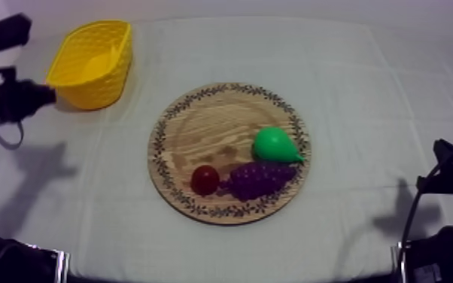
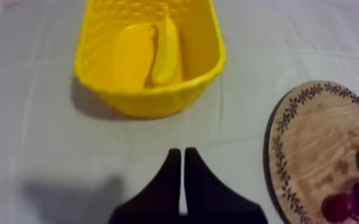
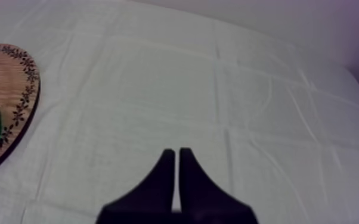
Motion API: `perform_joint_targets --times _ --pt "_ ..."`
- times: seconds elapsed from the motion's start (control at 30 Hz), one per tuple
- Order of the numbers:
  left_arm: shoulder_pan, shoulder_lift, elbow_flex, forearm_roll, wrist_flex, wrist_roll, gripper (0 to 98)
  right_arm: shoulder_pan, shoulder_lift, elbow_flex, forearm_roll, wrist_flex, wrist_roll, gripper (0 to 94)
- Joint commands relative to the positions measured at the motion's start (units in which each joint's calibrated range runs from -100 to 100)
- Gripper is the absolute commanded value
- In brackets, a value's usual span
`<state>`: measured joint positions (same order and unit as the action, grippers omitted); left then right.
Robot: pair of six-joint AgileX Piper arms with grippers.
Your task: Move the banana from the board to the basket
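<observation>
Left gripper (image 2: 182, 152) closed — left wrist view: banana (image 2: 167, 53) in basket (image 2: 152, 102)

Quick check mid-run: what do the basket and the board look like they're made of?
Yellow basket: probably moulded plastic, given its uniform bright colour and the lattice pattern in its walls; slight sheen. Wooden board: looks like real wood, matte, with visible grain streaks; the dark leafy rim pattern seems printed or burnt on, I cannot tell which.
</observation>
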<state>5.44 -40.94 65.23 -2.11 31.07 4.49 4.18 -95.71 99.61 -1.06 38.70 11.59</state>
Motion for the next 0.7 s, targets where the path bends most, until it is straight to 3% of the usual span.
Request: perform_joint_targets --times 0.0,0.23,0.5,0.67 --pt "-0.8 -19.4 13.2 0.03 0.2 0.0 0.0 0.0 0.0 0.1 0.0 0.0 0.0 0.4" --pt "-2.9 -41.1 23.8 -0.01 5.4 0.8 0.0 0.0 0.0 0.1 0.0 0.0 0.0 0.4" --pt "-2.9 -54.5 31.1 -0.65 8.8 1.9 0.0 0.0 0.0 0.1 0.0 0.0 0.0 0.4" --pt "-1.8 -58.2 31.5 -0.87 10.6 -0.3 0.0 0.0 0.0 0.1 0.0 0.0 0.0 0.4"
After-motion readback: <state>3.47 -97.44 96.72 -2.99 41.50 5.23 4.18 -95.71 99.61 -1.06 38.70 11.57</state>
